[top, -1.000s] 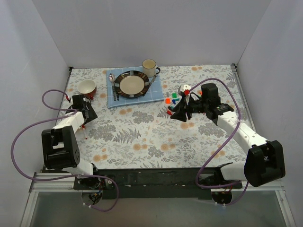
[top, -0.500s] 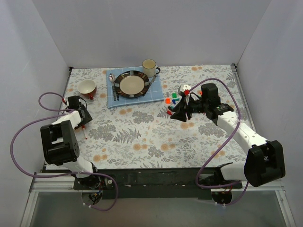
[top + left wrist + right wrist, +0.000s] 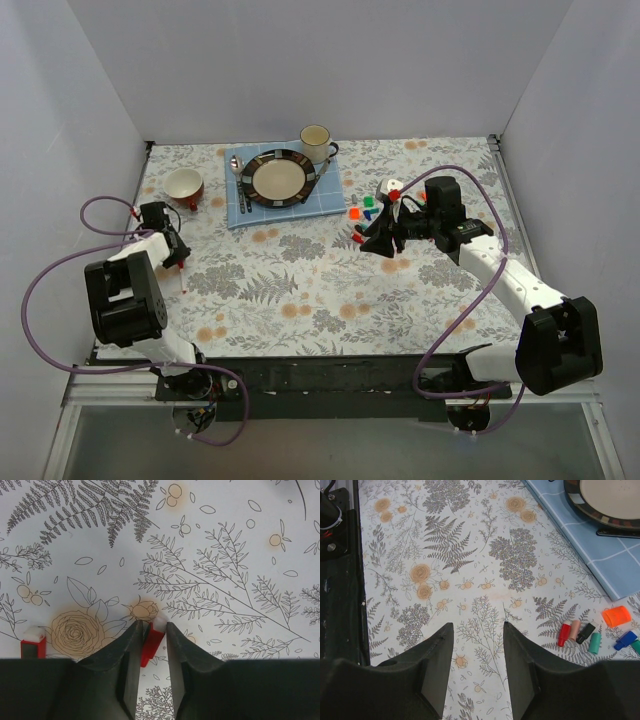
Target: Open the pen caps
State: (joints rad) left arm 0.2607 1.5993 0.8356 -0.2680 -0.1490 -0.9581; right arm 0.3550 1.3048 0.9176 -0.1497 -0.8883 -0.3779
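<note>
Left hand is nearly shut around a red pen cap, fingers against it on both sides as far as the wrist view shows. A white bit shows at the cap's far end, and the rest of that pen sticks out from under the hand, toward the front. A second red cap lies on the surface off to the left, apart from the first. Right hand is about half open with nothing in it, hovering over bare floral print. Loose caps cluster close by it, to its back left: orange cap, teal cap, blue cap and others beside them, just short of the blue cloth

Step, by my read: securing the red pen cap so it can be pulled off. To do it well, grip square on the cap only, not the white part, then pull straight along the pen's axis. The barrel likely needs the other hand, which is well apart across the surface

Room: top view puts the left hand close to the surface's left edge and the side wall, with a red bowl near it on the far side. Open room lies toward the middle, so lift and carry inward
</note>
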